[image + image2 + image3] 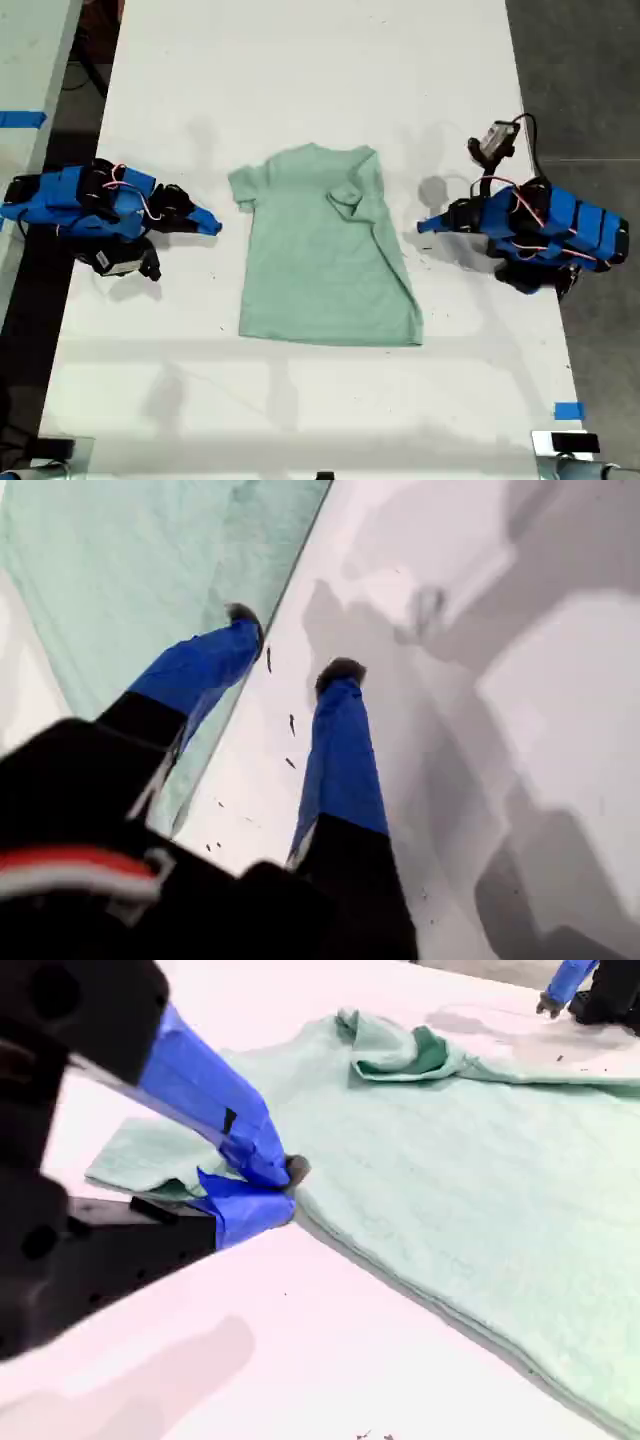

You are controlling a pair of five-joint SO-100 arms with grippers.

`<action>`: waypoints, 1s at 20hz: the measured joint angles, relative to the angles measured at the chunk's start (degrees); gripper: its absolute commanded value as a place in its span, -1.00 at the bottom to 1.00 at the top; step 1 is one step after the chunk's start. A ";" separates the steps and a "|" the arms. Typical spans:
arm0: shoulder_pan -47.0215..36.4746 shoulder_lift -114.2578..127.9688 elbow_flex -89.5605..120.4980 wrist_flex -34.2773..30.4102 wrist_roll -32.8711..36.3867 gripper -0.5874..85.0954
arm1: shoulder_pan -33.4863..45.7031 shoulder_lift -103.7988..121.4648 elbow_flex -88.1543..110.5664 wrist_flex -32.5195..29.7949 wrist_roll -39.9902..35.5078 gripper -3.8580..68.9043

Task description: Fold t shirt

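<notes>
Lying in the middle of the white surface [300,80], the t shirt [315,260] is flat for the most part, with one side already turned inward: the sleeve on the exterior view's right is doubled over onto the chest in a small bunched flap [395,1050], while the sleeve on the exterior view's left still sticks out flat. That uneven shape suggests the fold is only partly done, one side in and the other side waiting.

My first gripper [295,640] hovers beside the shirt's edge on the exterior view's right [428,224]. Its jaws are spread with nothing between them; one tip sits over the fabric border and the other over bare surface, so it looks either freshly let go or lined up to straddle that edge.

My second gripper [285,1185] sits on the exterior view's left [208,222], and its tips are pressed together. In its wrist view they lie right at the flat sleeve, but I cannot tell whether any cloth is caught in them; in the exterior view the tip seems just apart from the sleeve. Its low, pointed pose toward that sleeve fits a reach for the unfolded side, which I judge to be the next part to bring over.
</notes>
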 measured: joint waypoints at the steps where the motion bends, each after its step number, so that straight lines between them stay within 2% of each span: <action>1: 0.00 0.00 0.00 0.00 0.00 -0.99 | 0.00 0.00 0.00 0.00 0.26 -0.54; 10: 0.00 -0.09 0.00 0.09 0.18 -0.99 | -1.85 0.18 0.26 0.00 2.02 -0.54; 13: -0.44 -9.40 -6.59 0.35 0.88 -0.99 | -1.85 0.18 0.26 0.00 2.02 -0.54; 16: -7.47 -31.64 -23.64 2.46 9.23 -0.91 | -1.85 0.18 0.26 0.00 2.02 -0.55; 20: -23.99 -52.47 -39.99 5.36 26.72 -0.42 | -1.85 0.18 0.26 0.00 2.02 -0.55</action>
